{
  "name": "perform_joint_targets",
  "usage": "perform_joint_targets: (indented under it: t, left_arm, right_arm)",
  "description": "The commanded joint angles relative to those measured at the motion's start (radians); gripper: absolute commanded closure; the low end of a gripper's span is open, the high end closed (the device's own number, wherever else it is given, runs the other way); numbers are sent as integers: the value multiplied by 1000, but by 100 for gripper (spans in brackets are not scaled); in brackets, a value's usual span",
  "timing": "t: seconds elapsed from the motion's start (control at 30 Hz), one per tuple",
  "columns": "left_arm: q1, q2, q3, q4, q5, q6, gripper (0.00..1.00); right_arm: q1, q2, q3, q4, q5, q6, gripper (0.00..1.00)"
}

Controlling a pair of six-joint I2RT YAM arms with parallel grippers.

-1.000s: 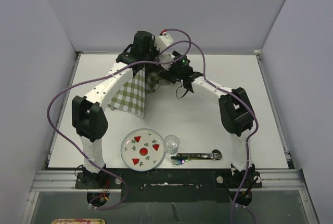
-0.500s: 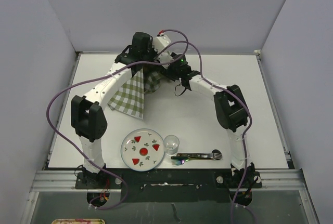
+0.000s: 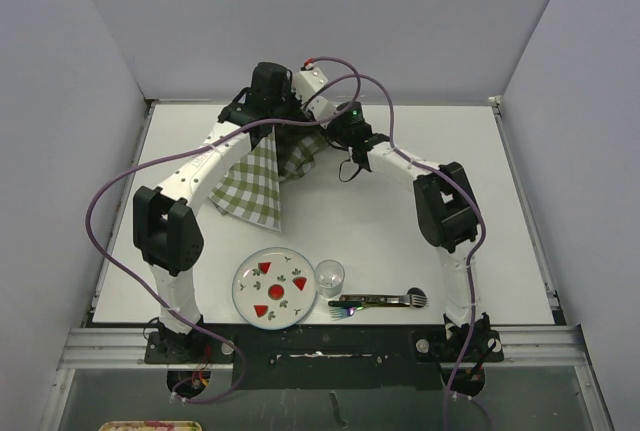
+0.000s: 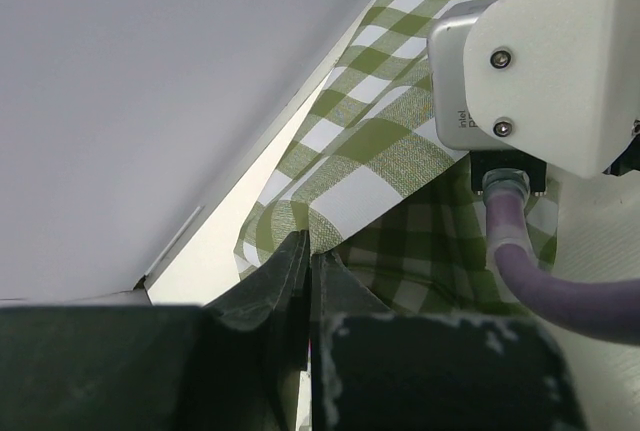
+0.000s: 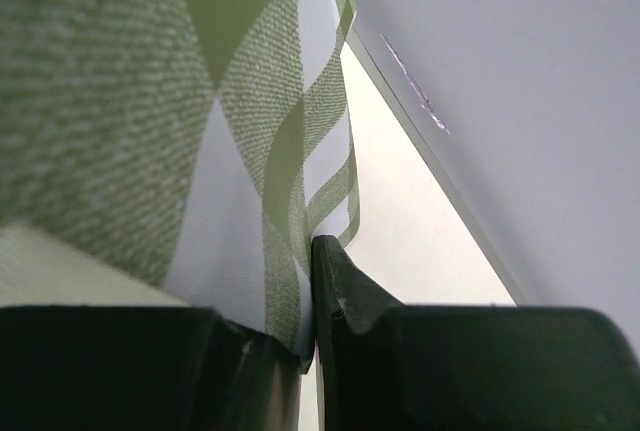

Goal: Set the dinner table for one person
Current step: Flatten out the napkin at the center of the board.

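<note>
Clamping the checked cloth (image 3: 250, 186) are left end effector (image 4: 308, 246) and right end effector (image 5: 310, 251); glass (image 3: 330, 276) stands by plate (image 3: 240, 291).

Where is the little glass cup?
In the top view, the glass stands near the table's front edge, between the plate and the cutlery.

The white surface (image 3: 500, 211) is enclosed on its far, left and right sides by pale grey walls (image 3: 330, 21); a metal rail (image 3: 560, 336) is fixed along its near edge.
</note>
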Motion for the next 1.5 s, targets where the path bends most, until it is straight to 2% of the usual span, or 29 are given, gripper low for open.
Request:
perform_joint_targets:
  t: [0.0, 0.23, 0.4, 0.67, 0.83, 0.97, 1.47]
  left_arm:
    - [-8, -87, 8, 19, 26, 29, 100]
    - [-11, -69, 26, 25, 31, 32, 100]
    - [-15, -65, 32, 17, 36, 34, 100]
    - [-19, -83, 16, 10, 33, 38, 100]
    - [-19, -97, 1, 7, 34, 46, 100]
    - [-19, -107, -11, 6, 35, 47, 100]
    - [-33, -127, -35, -26, 34, 14, 100]
  right_arm:
    - [-6, -65, 35, 33, 26, 33, 91]
    - [-6, -125, 30, -34, -14, 60, 87]
    - [-6, -135, 65, -84, -43, 92, 79]
    - [-4, -111, 101, -80, -41, 84, 79]
    - [-4, -85, 100, -74, -41, 74, 87]
    - [-5, -66, 105, -70, -37, 69, 100]
    - [-7, -127, 115, -54, 53, -4, 100]
